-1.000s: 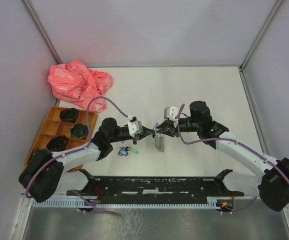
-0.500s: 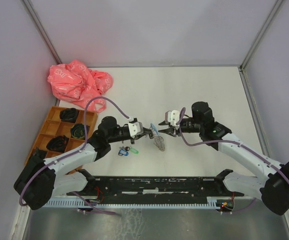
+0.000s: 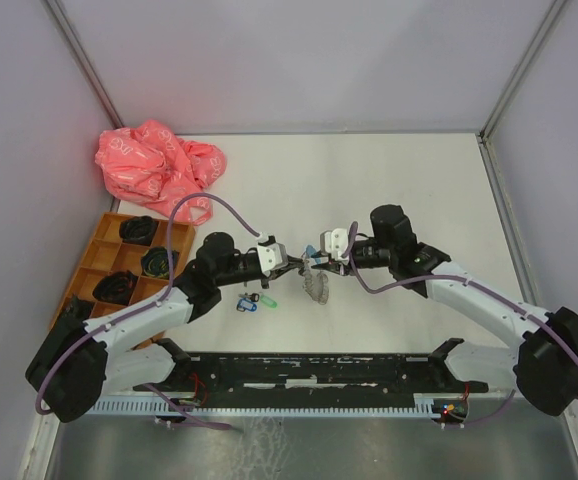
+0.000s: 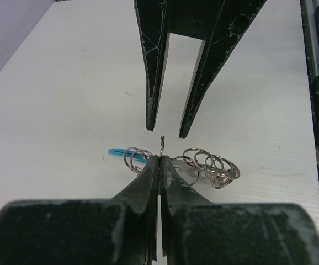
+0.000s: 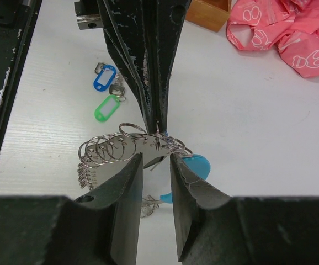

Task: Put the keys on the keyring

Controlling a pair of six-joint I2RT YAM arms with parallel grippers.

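2 keys (image 3: 252, 302) lie loose on the table (image 3: 399, 170), around 9 o'clock from the keyring (image 3: 317, 287) seen from above. My left gripper (image 4: 160, 157) is pressed together, pinching 1 thin ring of it. My right gripper (image 5: 155, 157) is spread around that ring. If I squeeze crooked, it could twist and slip out of my left grip
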